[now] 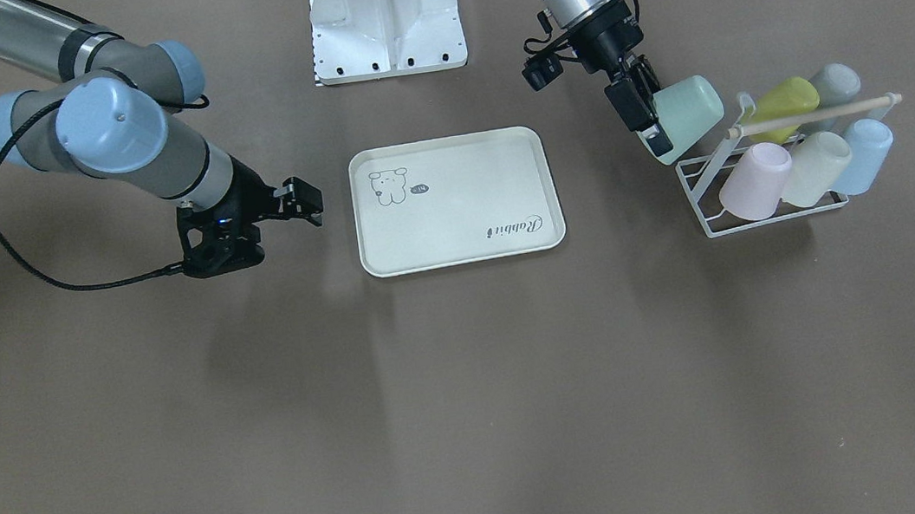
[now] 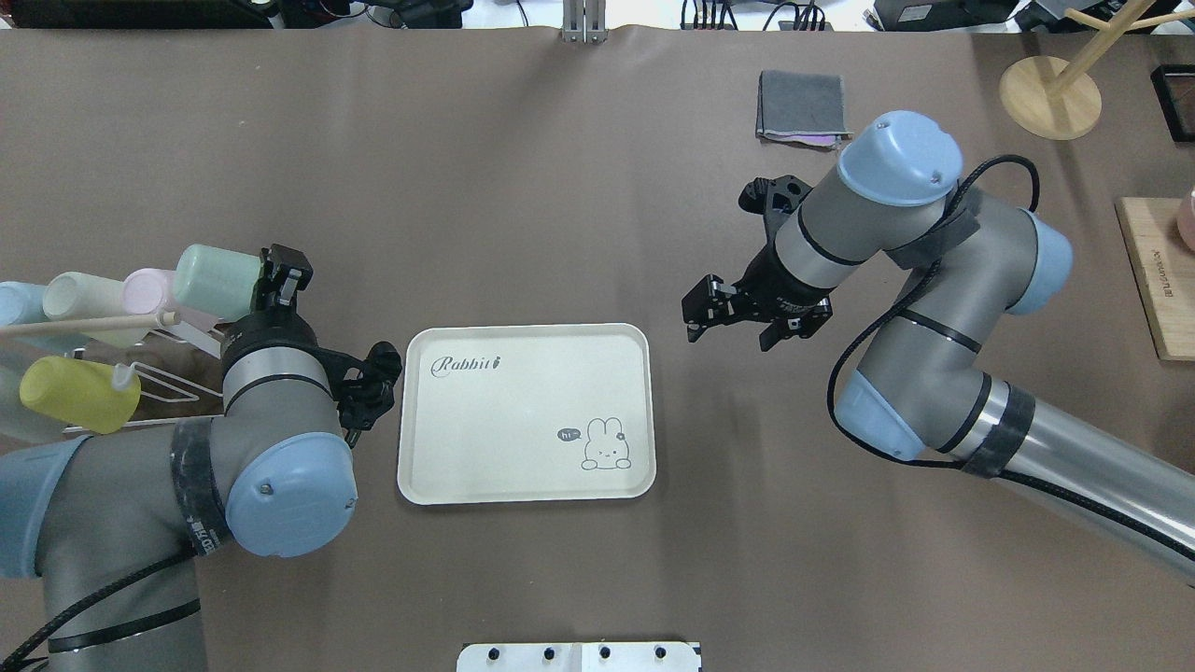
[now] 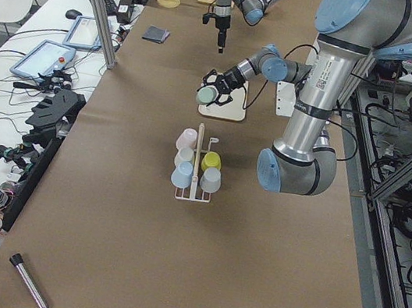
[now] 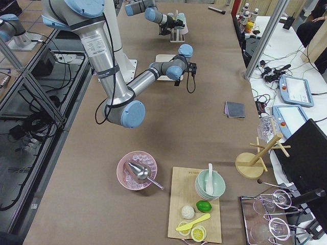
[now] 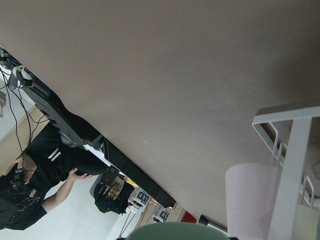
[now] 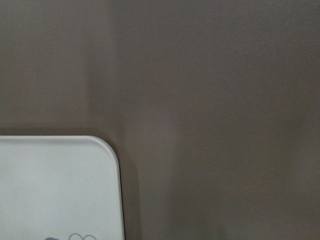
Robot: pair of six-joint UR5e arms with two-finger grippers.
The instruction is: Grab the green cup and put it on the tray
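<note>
The green cup (image 1: 689, 117) is a mint tumbler, tilted on its side at the tray-side end of the white wire rack (image 1: 766, 210). My left gripper (image 1: 659, 132) is shut on its rim. The cup also shows in the overhead view (image 2: 219, 278) beside the left gripper (image 2: 273, 280), and its rim shows in the left wrist view (image 5: 175, 232). The cream tray (image 1: 459, 200) with the drawing and "Rabbit" script lies empty at the table's middle (image 2: 527, 411). My right gripper (image 2: 738, 317) is open and empty, hovering just off the tray's other side (image 1: 304, 201).
The rack holds pink (image 1: 755, 181), cream (image 1: 815, 168), blue (image 1: 864, 155), yellow (image 1: 784, 108) and grey (image 1: 833, 84) cups. A folded grey cloth (image 2: 803, 105), a wooden stand (image 2: 1050, 93) and a wooden board (image 2: 1158, 280) lie beyond the right arm. The robot base (image 1: 384, 17) is behind the tray.
</note>
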